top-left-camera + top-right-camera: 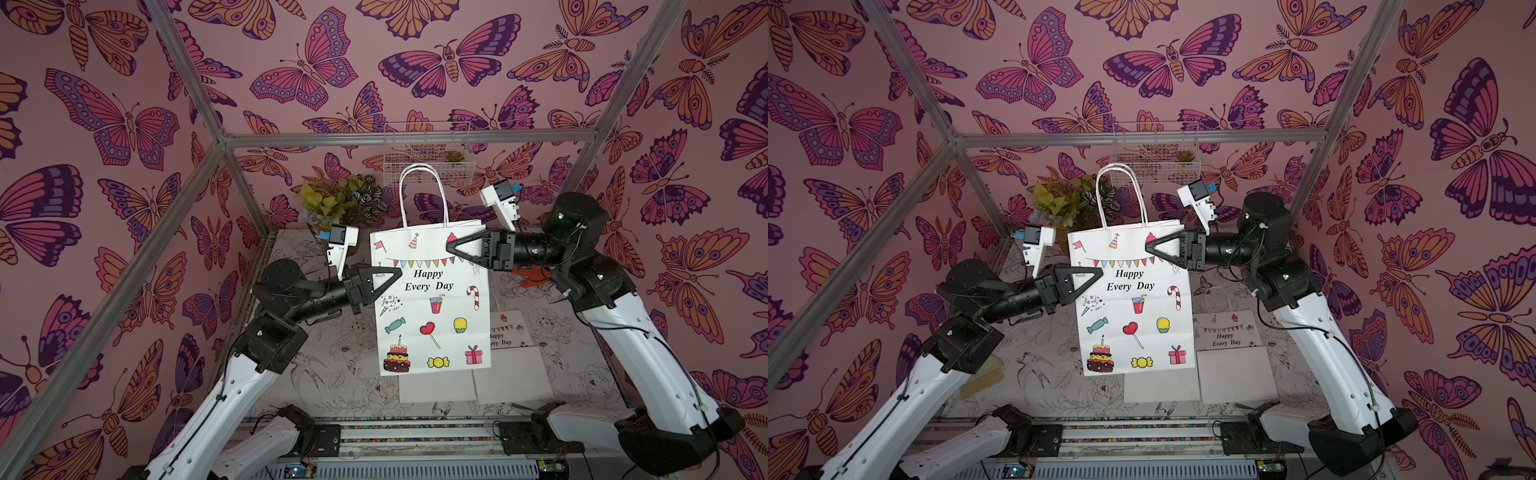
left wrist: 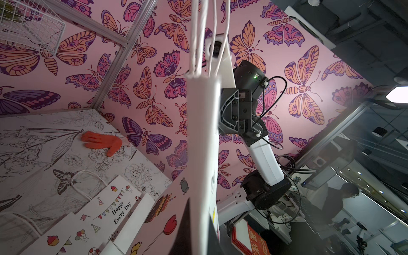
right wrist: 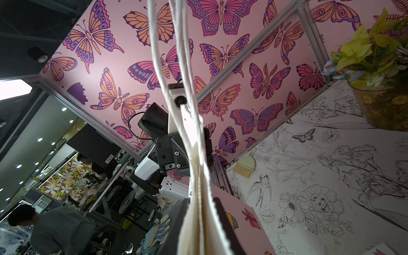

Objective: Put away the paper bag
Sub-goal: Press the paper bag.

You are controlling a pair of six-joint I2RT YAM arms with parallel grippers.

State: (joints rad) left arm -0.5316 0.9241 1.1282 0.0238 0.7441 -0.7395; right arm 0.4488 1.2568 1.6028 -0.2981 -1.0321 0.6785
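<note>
The paper bag (image 1: 432, 307) (image 1: 1133, 307) is white, printed with party pictures and "Happy Every Day". It hangs upright in mid-air over the table with its cord handles (image 1: 422, 170) standing up. My left gripper (image 1: 398, 272) (image 1: 1099, 272) is shut on its left edge, and the left wrist view shows the dark fingers pinching the folded side (image 2: 199, 212). My right gripper (image 1: 448, 247) (image 1: 1147, 247) sits at the top right edge. In the right wrist view its jaws (image 3: 201, 203) stand slightly apart on either side of the rim, with the paper layers loose between them.
Other flat printed bags (image 1: 511, 332) (image 1: 1225, 332) lie on the flower-print table (image 1: 332, 374) below. An orange glove (image 2: 103, 143) lies at the back right and a hand brush (image 3: 245, 165) at the front left. A potted plant (image 1: 340, 199) and a wire basket (image 1: 428, 158) are at the back wall.
</note>
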